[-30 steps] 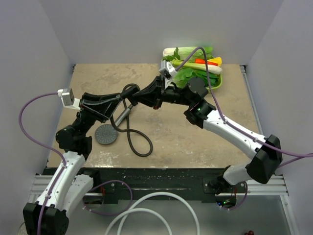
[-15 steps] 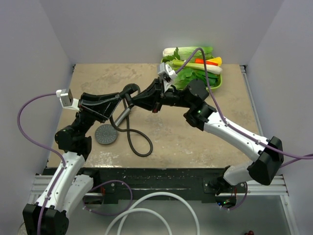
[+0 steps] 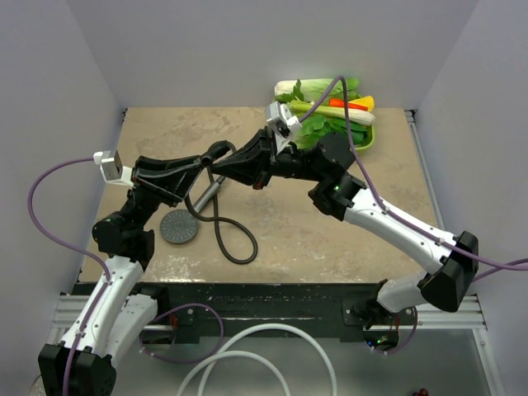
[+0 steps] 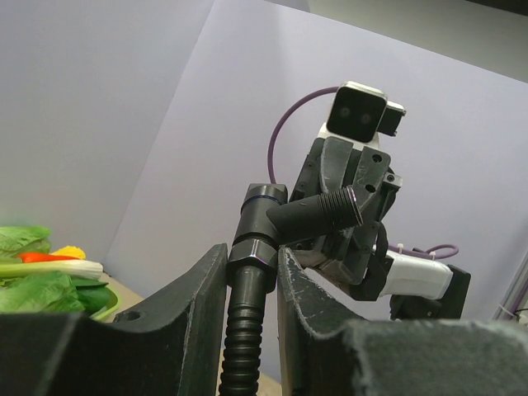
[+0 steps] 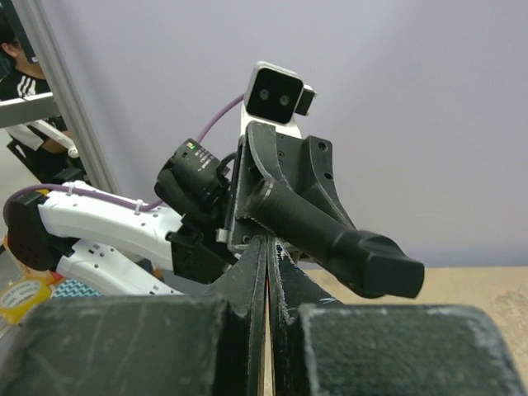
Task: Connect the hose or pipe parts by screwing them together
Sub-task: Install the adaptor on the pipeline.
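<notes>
We find the left end effector (image 4: 252, 262) clamped narrowly on the end collar of the black hose (image 4: 244, 351), raised above the bench (image 3: 297, 235). The T-shaped fitting (image 4: 318, 216) sits on that collar. The right end effector (image 5: 266, 247) is fully closed, its tips just beneath the fitting. The shower head (image 3: 179, 225) lies on the bench.
</notes>
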`<state>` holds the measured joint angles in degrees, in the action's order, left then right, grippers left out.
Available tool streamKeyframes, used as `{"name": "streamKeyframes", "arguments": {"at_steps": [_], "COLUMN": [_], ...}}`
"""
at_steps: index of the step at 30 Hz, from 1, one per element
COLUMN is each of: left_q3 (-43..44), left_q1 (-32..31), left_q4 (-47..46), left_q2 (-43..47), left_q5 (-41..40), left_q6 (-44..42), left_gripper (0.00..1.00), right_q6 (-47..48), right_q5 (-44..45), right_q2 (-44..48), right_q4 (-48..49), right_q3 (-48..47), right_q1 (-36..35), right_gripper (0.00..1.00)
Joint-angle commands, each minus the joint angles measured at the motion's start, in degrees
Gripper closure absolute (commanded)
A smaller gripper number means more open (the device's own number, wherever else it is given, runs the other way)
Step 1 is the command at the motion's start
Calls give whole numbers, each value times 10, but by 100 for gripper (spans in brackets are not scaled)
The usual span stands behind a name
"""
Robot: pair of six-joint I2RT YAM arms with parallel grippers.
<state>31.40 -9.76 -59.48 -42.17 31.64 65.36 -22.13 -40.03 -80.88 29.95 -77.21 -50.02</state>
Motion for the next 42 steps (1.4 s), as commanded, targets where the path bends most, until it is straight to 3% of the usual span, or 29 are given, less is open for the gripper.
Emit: {"name": "streamKeyframes", "arguments": {"at_steps": [1,12,24,33,37,42], "left_q3": [17,13,8,4,2,2], "left_q1": [4,4,3,3,3,3], "left_q4": [-33,-34,-39,-43,-44,-49], "left_q2": [10,13,14,16,17,21], "left_q5": [-18,-18,-11,-15,-18,-16], "left_q6": [-8,-7,-8,-6,-5,-1], "left_gripper": [100,100,100,100,100,100], "right_q6": [16,45,112,161,188,218], "right_q5": [26,56,131,192,204,252], "right_q2": [5,-23,-45,-110,-164,-178], "right_q4": [-7,-66,-232,-423,-524,-567], "right_q3": [-36,-80,-177,-352,-475,-544], "right_q1": [-10,-19,-42,-48,-49,-47], "right_gripper": [100,100,100,100,100,100]}}
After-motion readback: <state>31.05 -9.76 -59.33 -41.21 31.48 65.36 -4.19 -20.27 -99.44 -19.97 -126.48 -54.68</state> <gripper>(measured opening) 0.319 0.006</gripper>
